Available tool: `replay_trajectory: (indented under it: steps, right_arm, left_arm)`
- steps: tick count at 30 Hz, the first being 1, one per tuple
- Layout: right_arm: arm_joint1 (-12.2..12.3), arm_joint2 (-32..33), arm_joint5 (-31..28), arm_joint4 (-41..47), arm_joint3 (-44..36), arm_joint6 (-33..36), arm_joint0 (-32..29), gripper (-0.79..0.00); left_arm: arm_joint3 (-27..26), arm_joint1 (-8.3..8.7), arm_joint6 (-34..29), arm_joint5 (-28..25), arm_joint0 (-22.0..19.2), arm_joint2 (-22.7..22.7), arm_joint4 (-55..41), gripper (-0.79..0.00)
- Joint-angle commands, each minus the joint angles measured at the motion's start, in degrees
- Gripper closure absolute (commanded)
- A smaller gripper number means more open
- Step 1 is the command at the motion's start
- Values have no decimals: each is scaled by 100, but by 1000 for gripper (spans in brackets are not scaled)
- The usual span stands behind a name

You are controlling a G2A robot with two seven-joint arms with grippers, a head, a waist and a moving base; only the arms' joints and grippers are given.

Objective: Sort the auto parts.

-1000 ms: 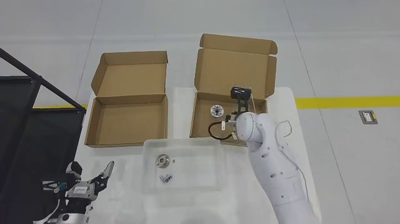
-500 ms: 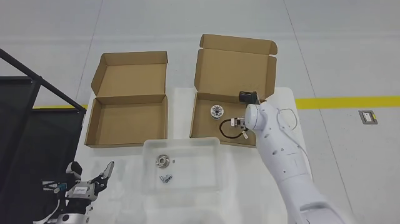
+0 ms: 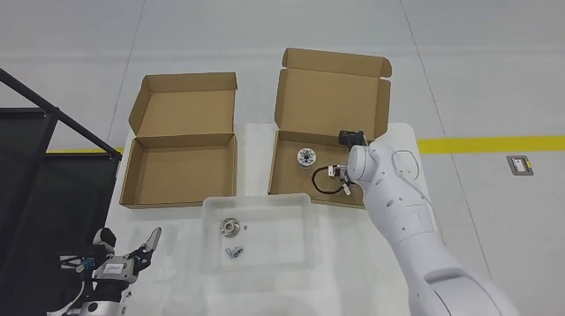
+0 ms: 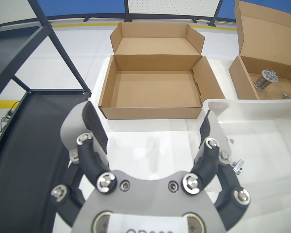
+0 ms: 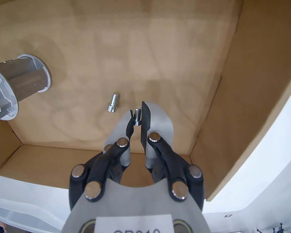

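The right gripper (image 5: 138, 118) is pinching a small bolt (image 5: 137, 112) and is hanging over the floor of the brown box (image 5: 160, 49). Another bolt (image 5: 113, 103) is lying just beside the gripper, and a round metal part (image 5: 19, 83) is sitting farther off. To drop it well, I think it should be opening slowly and low, so nothing is rolling. The left gripper (image 4: 148, 112) is sitting wide open.

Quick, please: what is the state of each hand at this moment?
Left hand: open, holding nothing.
Right hand: closed on a small bolt, above the floor of the cardboard box.
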Motion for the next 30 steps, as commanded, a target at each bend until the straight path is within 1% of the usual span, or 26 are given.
replay_trajectory:
  steps: [1, 4, 8, 17, 19, 30]
  right_arm:
    - [2, -10, -6, 17, 51, -7, 21, -74]
    - [3, -24, -3, 51, 121, -40, 55, -102]
    - [7, -45, -17, 94, 197, -59, 92, -102]
    - [36, -64, -31, 182, 249, -101, 115, -132]
    - [41, -69, -23, 201, 238, -112, 104, -160]
    - [80, -93, -4, 297, -28, -152, -32, -145]
  left_arm:
    - [0, 0, 0, 0, 0, 0, 0, -785]
    - [0, 0, 0, 0, 0, 0, 0, -785]
    - [0, 0, 0, 0, 0, 0, 0, -785]
    - [0, 0, 0, 0, 0, 0, 0, -785]
    - [0, 0, 0, 0, 0, 0, 0, -785]
    - [0, 0, 0, 0, 0, 0, 0, -785]
